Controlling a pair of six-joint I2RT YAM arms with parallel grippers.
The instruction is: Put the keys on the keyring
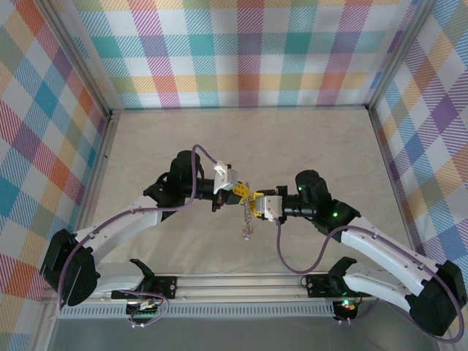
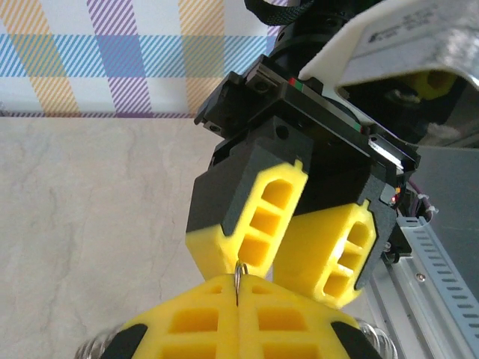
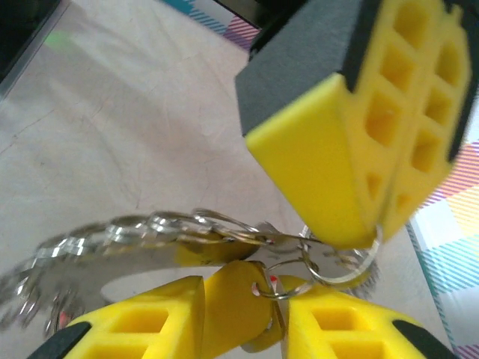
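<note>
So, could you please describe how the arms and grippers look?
The left arm and right arm have white links, black joints and a purple cable each. The left gripper and right gripper carry yellow fingers with rectangular cut-outs on black mounts.

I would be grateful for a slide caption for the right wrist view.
Left gripper pinches the keyring; the right gripper has a yellow key between its fingers.

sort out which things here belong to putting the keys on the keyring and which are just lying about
Job in hand:
- thin silvery metal keyring, pinched in the shut left claw
- yellow plastic-headed key, between the right claw's fingers

Just there:
- purple cables on the arms
- grey metal rail at the table's near edge
</note>
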